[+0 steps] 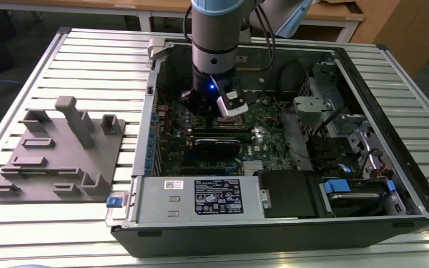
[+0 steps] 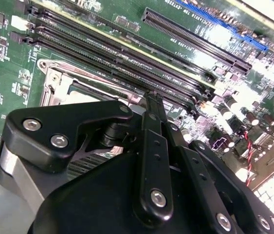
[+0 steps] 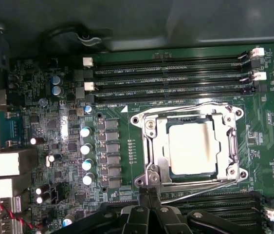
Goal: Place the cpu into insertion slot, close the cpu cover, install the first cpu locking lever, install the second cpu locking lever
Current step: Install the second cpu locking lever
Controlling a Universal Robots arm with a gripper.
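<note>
Black steel is framing the scene: the open computer case [image 1: 393, 167] is lying on a slatted table [image 1: 20, 223], with the green motherboard [image 1: 267, 134] exposed inside and the grey power-supply box [image 1: 199, 195] sitting at the near edge. The arm [image 1: 214, 39] is reaching down into the case over the board.

In the first wrist view, the insertion slot [image 3: 144, 161] is sitting between two banks of long black memory slots [image 3: 171, 73]. The cpu cover [image 3: 229, 146] is lying flat over the socket, and the cpu [image 3: 191, 147] is showing dull silver through its window, so the chip appears already seated and the cover down. Thin wire locking levers [image 3: 195, 183] are running along the socket's edges; whether both are hooked home is hard to tell.

The gripper [image 3: 148, 192] is hanging just beside the socket's corner, on the side where the lever wire is running past, with the cpu lying a little beyond its tips. Its fingers [image 2: 152, 105] are pressed together into a narrow blade, holding nothing that can be seen.
</note>
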